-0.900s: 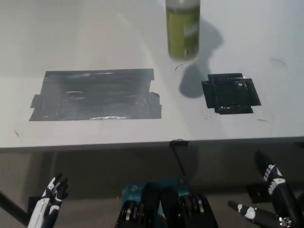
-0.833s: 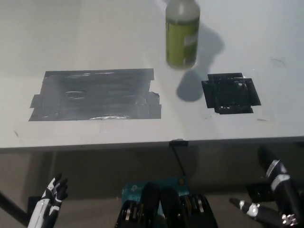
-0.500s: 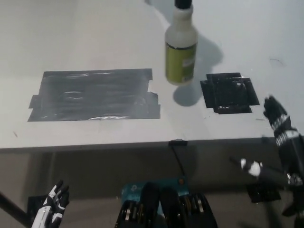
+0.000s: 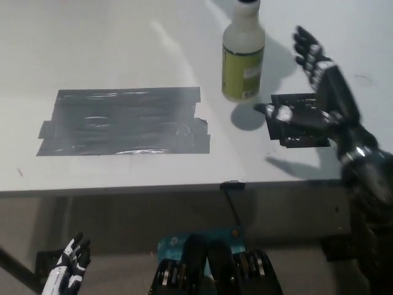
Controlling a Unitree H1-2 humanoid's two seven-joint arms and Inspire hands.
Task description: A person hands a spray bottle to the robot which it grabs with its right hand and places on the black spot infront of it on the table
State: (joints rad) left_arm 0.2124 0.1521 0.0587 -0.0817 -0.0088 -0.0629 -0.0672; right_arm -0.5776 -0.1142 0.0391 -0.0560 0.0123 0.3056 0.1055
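Note:
A spray bottle (image 4: 244, 61) with yellow-green liquid, a pale shoulder and a dark neck hangs above the white table (image 4: 123, 49), its top cut off by the picture's upper edge; whoever holds it is out of view. My black right hand (image 4: 313, 92) is raised over the table just right of the bottle, open with fingers spread and apart from it. It partly covers the small black tape square (image 4: 288, 132). My white left hand (image 4: 69, 267) rests open low at the picture's lower left, below the table edge.
A large grey tape patch (image 4: 123, 120) lies on the table's left half. The table's front edge (image 4: 184, 184) runs across the middle of the picture, with a small black clip and cable at its centre.
My right hand has risen from below the table edge to beside the bottle, over the black square. The bottle has come lower and nearer, showing its neck.

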